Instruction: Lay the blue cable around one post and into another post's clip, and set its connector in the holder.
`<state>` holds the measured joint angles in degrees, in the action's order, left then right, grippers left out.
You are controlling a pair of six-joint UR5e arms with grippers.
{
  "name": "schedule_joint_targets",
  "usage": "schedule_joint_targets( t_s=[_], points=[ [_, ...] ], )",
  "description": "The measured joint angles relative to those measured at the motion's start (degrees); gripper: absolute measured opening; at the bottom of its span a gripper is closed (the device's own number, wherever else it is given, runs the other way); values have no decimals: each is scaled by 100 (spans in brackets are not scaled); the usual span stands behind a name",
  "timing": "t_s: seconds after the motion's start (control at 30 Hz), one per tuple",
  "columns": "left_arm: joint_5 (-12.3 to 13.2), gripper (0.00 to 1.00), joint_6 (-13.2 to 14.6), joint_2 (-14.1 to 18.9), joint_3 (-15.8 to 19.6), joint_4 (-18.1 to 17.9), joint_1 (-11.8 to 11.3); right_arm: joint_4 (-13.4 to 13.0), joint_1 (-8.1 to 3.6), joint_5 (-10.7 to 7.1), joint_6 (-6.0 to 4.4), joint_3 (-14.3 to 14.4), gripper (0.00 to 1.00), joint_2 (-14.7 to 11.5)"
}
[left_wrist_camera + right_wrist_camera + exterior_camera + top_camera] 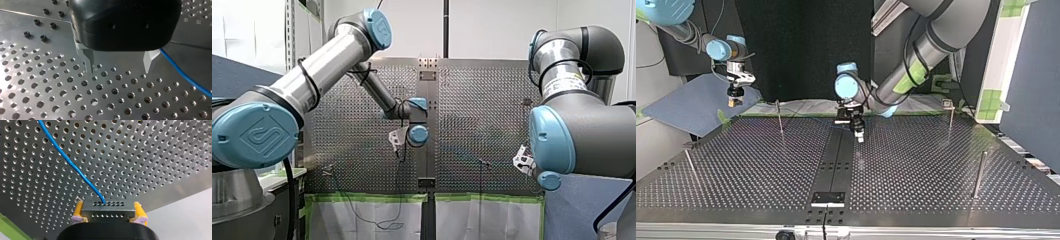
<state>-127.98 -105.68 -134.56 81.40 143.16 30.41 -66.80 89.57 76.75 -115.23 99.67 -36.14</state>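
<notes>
In the top view my right gripper (735, 102), ten o'clock of my left gripper (859, 135), has jaws pinching the connector (108, 208). Left jaws stand spread beside the blue cable (186, 77); I should straddle it before closing.

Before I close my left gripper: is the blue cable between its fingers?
No, the blue cable runs beside one finger of the left gripper, outside the gap.
</notes>
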Motion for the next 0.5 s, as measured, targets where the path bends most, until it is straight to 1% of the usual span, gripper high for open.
schedule_joint_targets(
  t_s=[0.13,0.23,0.33,0.5],
  points=[
    [221,100,58,221,221,221,-64,0,7,3,-8,1,0,3],
    [365,100,79,377,377,321,-118,-1,14,6,-10,2,0,7],
    [434,100,88,523,523,372,-182,-1,21,8,-10,2,0,12],
    [440,100,103,777,776,397,-289,-7,35,8,-10,1,0,16]
  ],
)
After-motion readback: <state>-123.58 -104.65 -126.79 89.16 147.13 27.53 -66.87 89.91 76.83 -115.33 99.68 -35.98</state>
